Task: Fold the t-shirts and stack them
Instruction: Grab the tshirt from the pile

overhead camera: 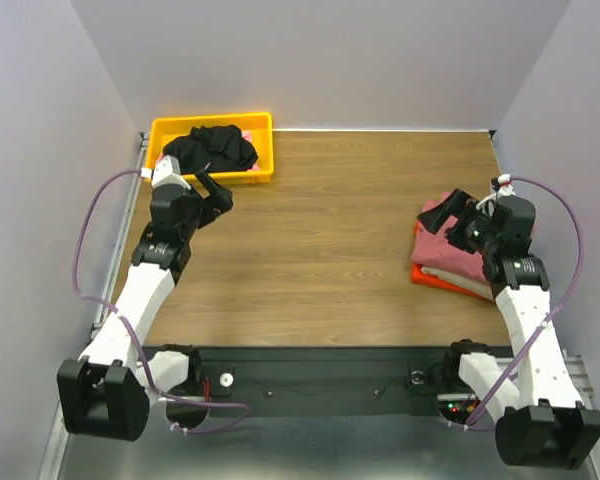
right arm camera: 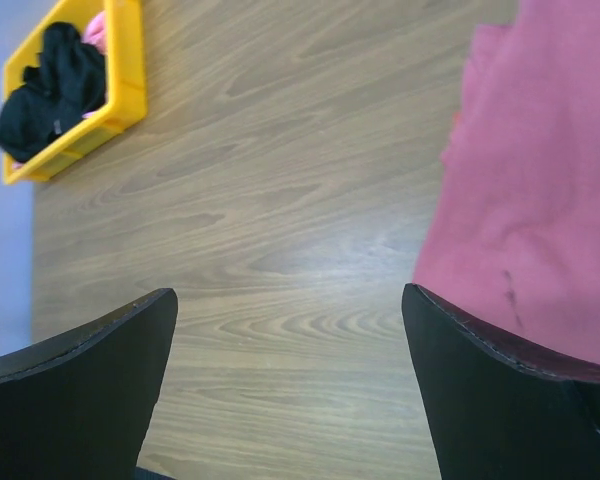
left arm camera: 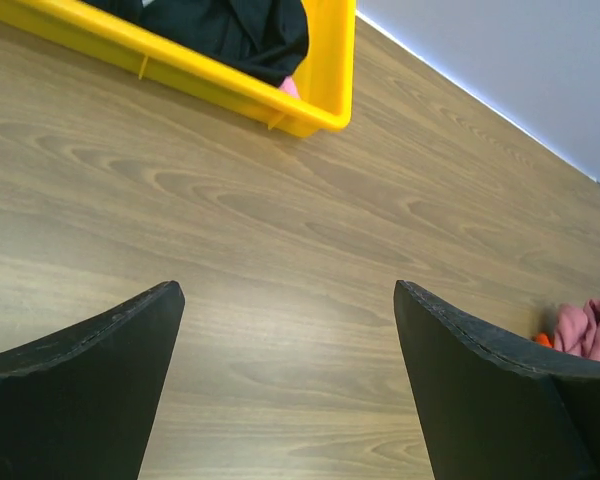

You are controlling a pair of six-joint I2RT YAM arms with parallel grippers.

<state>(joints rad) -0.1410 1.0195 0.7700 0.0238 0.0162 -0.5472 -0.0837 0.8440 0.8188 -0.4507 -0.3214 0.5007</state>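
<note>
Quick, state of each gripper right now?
Left gripper: open, holding nothing.
Right gripper: open, holding nothing.

- I see a bright yellow bin (overhead camera: 210, 119).
- The black t-shirt (overhead camera: 215, 150) and light pink t-shirt (left arm camera: 288, 88) are plain.
- The rose-red t-shirt (right arm camera: 540, 200) is a dusty, even red; the orange t-shirt (overhead camera: 432, 277) is vivid.
- The surface (overhead camera: 320, 240) is brown wood grain.
- My left claw (left arm camera: 288, 300) and right claw (right arm camera: 290, 300) are black.
</note>
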